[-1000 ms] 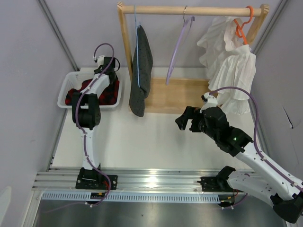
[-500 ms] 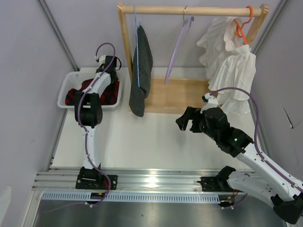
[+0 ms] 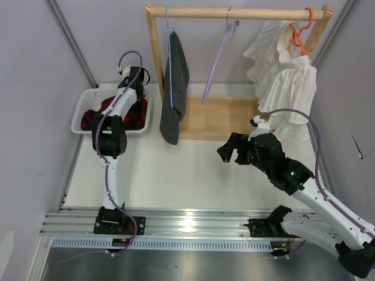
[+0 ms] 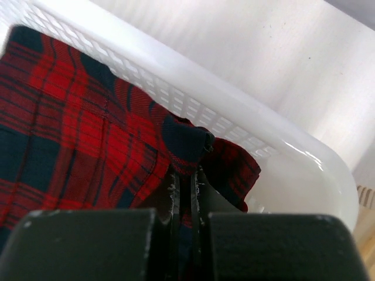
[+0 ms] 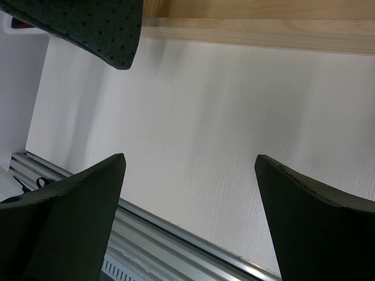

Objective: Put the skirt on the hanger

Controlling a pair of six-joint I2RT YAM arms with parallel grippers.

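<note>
Looking down from above, we find the basket at ten o'clock on the worktop, with the skirt lying inside it. The left tool reaches into the basket, its tips on a fold of the skirt near the basket's wall. The rack stands at twelve o'clock. Along its rail hang one garment at the left end, the hanger in the middle and another garment at the right. The right tool hangs at three o'clock, in front of the rack.

I'm working in a robotics lab cell: bare grey panel walls, an aluminium mounting rail at 6 o'clock, a wooden clothes rack at 12.
</note>
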